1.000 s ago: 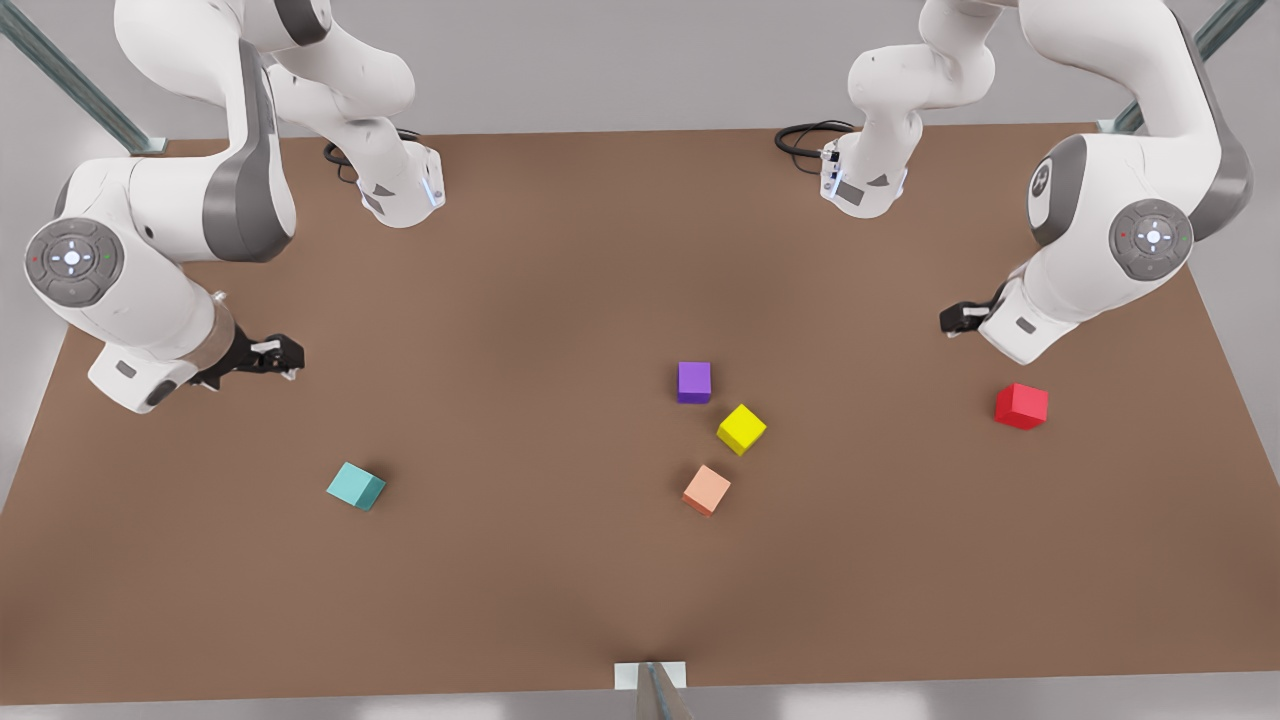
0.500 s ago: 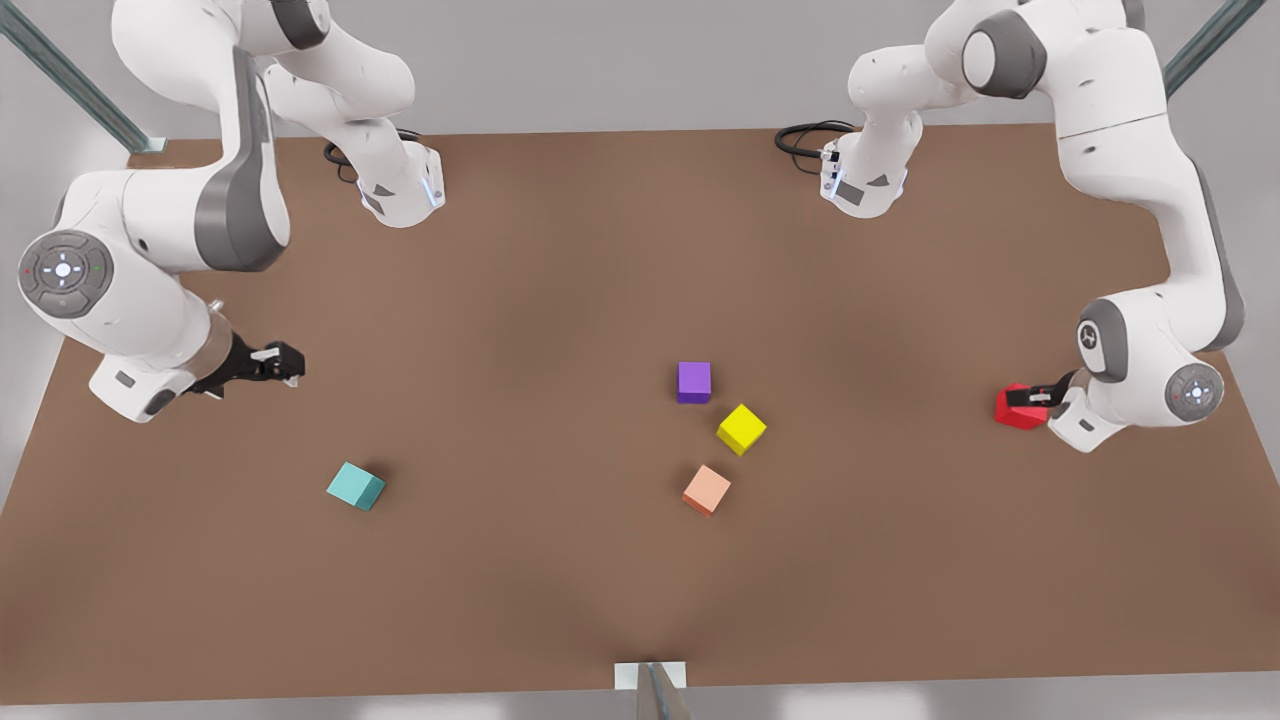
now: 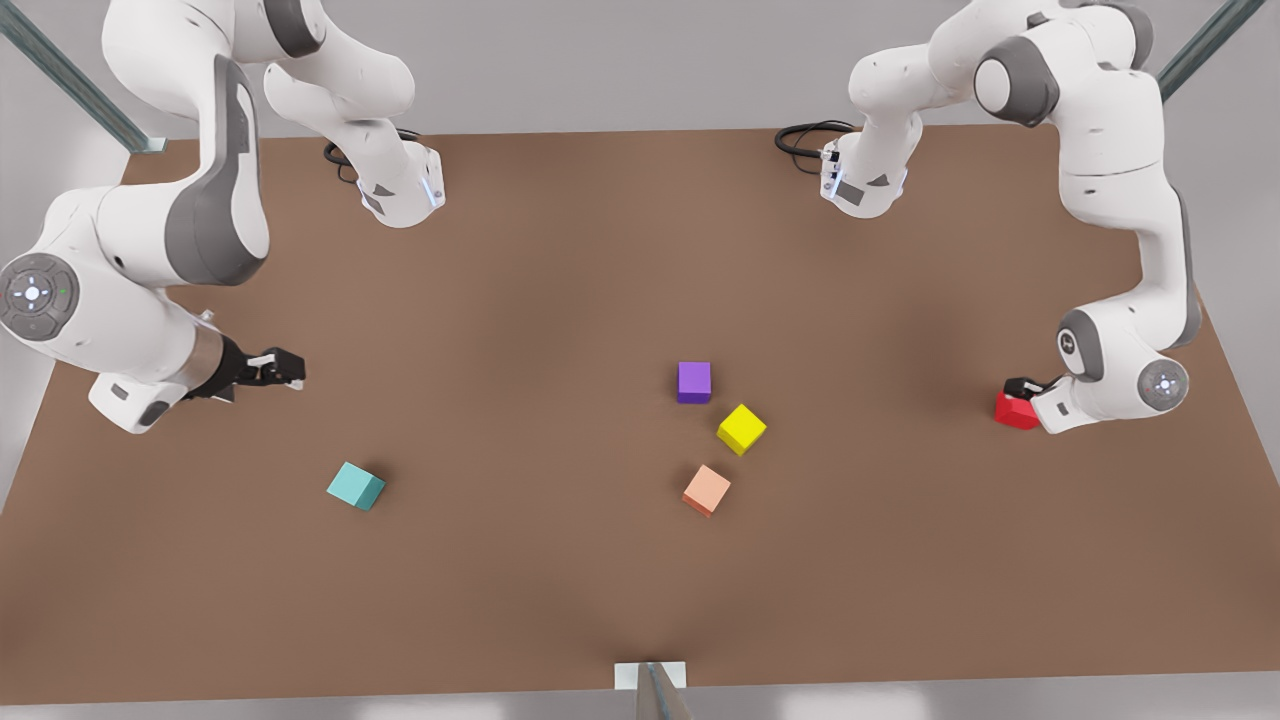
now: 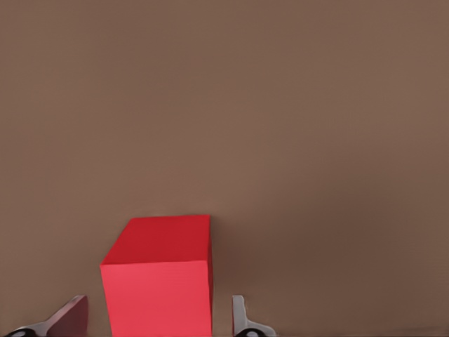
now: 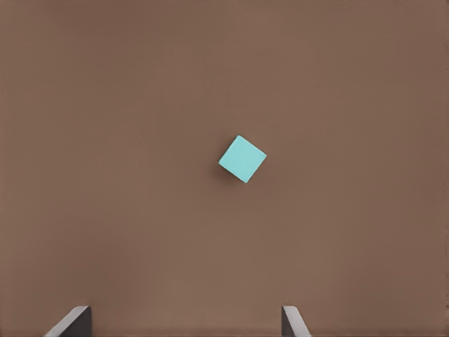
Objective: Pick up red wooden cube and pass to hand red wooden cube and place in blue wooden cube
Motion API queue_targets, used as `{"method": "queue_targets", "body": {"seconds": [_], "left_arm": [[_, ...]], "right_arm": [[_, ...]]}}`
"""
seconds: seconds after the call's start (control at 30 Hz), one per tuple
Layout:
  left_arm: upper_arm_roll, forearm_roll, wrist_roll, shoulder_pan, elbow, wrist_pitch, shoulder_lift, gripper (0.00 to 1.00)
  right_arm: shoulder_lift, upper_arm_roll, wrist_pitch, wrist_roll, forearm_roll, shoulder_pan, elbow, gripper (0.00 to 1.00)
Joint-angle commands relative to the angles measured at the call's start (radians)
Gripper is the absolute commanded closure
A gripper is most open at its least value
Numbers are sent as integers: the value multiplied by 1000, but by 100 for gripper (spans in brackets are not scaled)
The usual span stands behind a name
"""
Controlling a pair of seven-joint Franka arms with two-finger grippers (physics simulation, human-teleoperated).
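Straddling the flat-sitting red wooden cube (image 4: pixel 160 277), the left gripper (image 4: pixel 158 319) gapes; the right gripper (image 3: pixel 283 368) waits spread.

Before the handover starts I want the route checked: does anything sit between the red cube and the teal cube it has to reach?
Partly. The red wooden cube sits between the left gripper's open fingers. Toward the blue wooden cube, the purple, yellow and peach cubes cluster mid-table.

The red wooden cube (image 3: pixel 1012 411) was bright red, the blue wooden cube (image 3: pixel 355 486) teal, the counter (image 3: pixel 560 560) plain brown; others purple (image 3: pixel 694 382), yellow (image 3: pixel 741 429), peach (image 3: pixel 706 490).
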Motion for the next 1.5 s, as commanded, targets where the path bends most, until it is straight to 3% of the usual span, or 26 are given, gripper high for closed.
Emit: {"method": "queue_targets", "body": {"seconds": [0.0, 0.33, 0.7, 0.77, 0.9, 0.93, 1.0, 1.07, 1.1, 1.13, 1.2, 1.23, 1.33, 1.47], "left_arm": [[0, 1, 374, 11, -1, 82, 18, 0], [0, -1, 90, 19, -7, 83, 46, 0], [-1, -1, 75, 16, -5, 79, 81, 0], [-3, -1, 77, 11, -5, 79, 79, 33], [-23, 1, 73, 11, 1, 48, 58, 33], [-53, 1, 8, 9, 65, -74, 46, 33], [-98, -57, -150, -6, 266, -375, 60, 33], [-158, -298, -313, -6, 343, -542, 64, 33], [-251, -437, -431, -6, 371, -584, 86, 33], [-334, -530, -559, -6, 387, -582, 101, 33], [-561, -701, -706, -6, 582, -569, 274, 33], [-599, -800, -706, -7, 607, -533, 319, 33], [-837, -1079, -697, -14, 607, -230, 489, 33], [-857, -1081, -683, -9, 608, -203, 509, 33]], "right_arm": [[-1, 0, -13, -12, -1, 0, 0, 0], [0, 0, -16, -30, 1, -3, -5, 0], [3, 0, -24, -61, 4, -7, -8, 0], [6, 0, -24, -61, 4, -7, -8, 0], [16, 3, -24, -84, 13, -7, 0, 0], [60, 7, -22, -225, 83, -3, -2, 0], [222, 10, -32, -502, 474, 0, -3, 0], [344, 24, -22, -648, 822, 33, 3, 0], [437, 47, -18, -810, 962, 33, 12, 0], [476, 55, -18, -929, 1051, 33, 15, 0], [516, 101, -16, -1228, 1170, 46, 73, 0], [532, 113, -7, -1320, 1191, 46, 119, 0], [546, 130, 182, -1811, 1194, 53, 155, 0], [560, 132, 228, -2117, 1303, 47, 141, 0]]}}
